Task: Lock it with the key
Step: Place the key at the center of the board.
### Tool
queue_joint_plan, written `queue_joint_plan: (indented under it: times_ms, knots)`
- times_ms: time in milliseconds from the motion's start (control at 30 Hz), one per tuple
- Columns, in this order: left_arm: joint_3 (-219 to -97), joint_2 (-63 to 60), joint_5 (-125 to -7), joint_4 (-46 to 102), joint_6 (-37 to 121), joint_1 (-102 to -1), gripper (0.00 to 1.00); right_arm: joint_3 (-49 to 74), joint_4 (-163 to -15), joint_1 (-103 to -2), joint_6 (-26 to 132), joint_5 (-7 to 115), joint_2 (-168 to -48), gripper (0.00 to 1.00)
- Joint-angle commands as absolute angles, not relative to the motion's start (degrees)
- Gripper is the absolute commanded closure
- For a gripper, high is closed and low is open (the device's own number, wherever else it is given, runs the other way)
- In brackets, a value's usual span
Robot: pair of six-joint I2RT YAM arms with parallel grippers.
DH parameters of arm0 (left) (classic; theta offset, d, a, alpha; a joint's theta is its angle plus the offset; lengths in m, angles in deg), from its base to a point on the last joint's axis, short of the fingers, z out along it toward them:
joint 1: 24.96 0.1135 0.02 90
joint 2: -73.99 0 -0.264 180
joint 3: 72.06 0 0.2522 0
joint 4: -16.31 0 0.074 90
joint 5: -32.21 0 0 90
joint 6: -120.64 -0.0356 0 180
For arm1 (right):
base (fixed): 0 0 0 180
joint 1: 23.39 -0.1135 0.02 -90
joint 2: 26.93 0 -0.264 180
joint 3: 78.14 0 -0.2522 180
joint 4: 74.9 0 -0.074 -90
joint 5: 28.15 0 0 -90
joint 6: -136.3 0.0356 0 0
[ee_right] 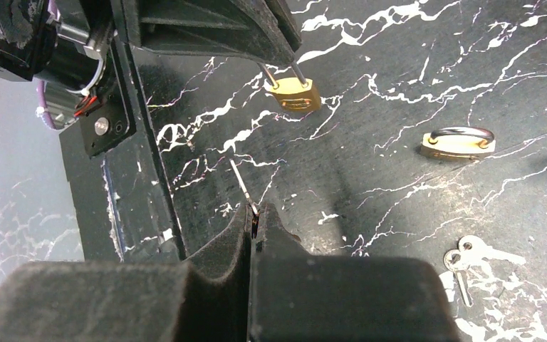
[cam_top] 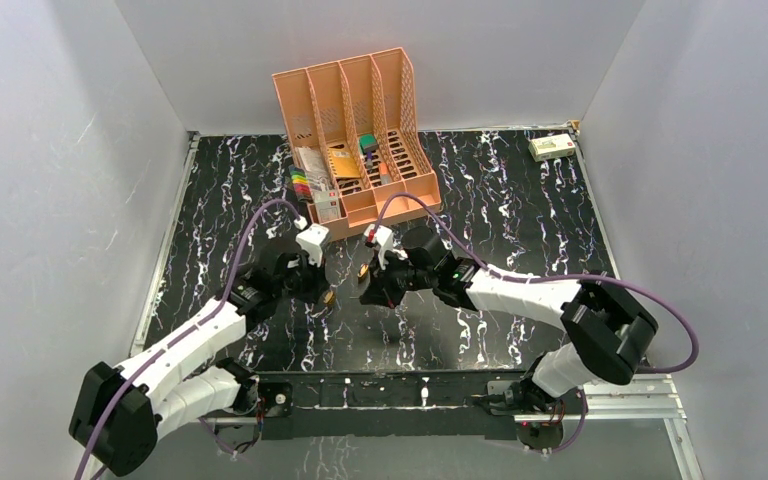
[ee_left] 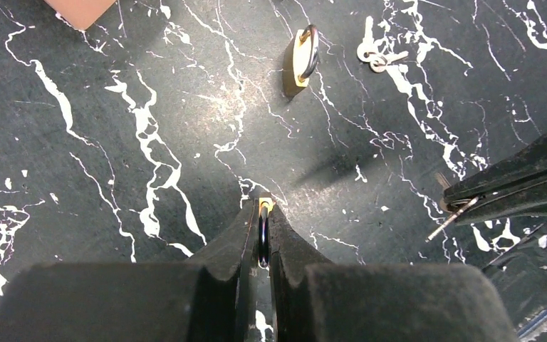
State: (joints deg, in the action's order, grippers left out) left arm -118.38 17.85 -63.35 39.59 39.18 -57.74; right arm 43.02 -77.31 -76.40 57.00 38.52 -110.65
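In front of the orange rack [cam_top: 392, 80], on the black marbled table [cam_top: 520, 230], the 2 arms meet tip to tip. The left gripper [ee_left: 263, 211] sits before the rack's left half. Its fingers are pressed together on the wire loop of a small brass padlock [ee_right: 295, 94], and the lock's body hangs out past the fingertips.

Just to the right, before the middle of the rack, is the right gripper [ee_right: 256, 212]. It is pinching the key [ee_right: 242, 182] by its head. The thin shaft sticks out at a slant toward the held padlock, and its tip stops short of the lock without touching it. The key is clear of the table, in the gap between the 2 grippers.

A second padlock [ee_right: 458, 144] stands upright on the table, closer to the rack than either gripper, with its loop showing. A little bunch of spare keys [ee_right: 463, 260] lies flat near it, also on the rack side of the grippers.

Far to the right of the rack, a small pale box [cam_top: 552, 147] sits by the table's back corner.
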Motion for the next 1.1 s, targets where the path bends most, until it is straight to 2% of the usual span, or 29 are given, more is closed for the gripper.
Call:
queue_joint_plan:
  times_ms: [0, 333, 733, 1067]
  knots:
    - [-117.29, 17.77, -62.03, 34.13, 36.59, -58.10, 1.00, 43.85, -72.11, -76.76, 58.16, 36.61, -111.04, 1.00]
    - [-115.60, 14.11, -60.16, 28.28, 34.46, -58.20, 1.00, 46.59, -72.34, -76.69, 57.85, 37.61, -110.86, 1.00]
    - [-116.54, 11.10, -66.01, 28.86, 38.61, -58.48, 1.00, 46.74, -73.00, -76.72, 58.59, 41.09, -114.32, 1.00]
    - [-117.86, 8.57, -66.07, 29.71, 38.59, -59.85, 1.00, 44.15, -74.27, -76.70, 58.69, 43.17, -118.89, 1.00]
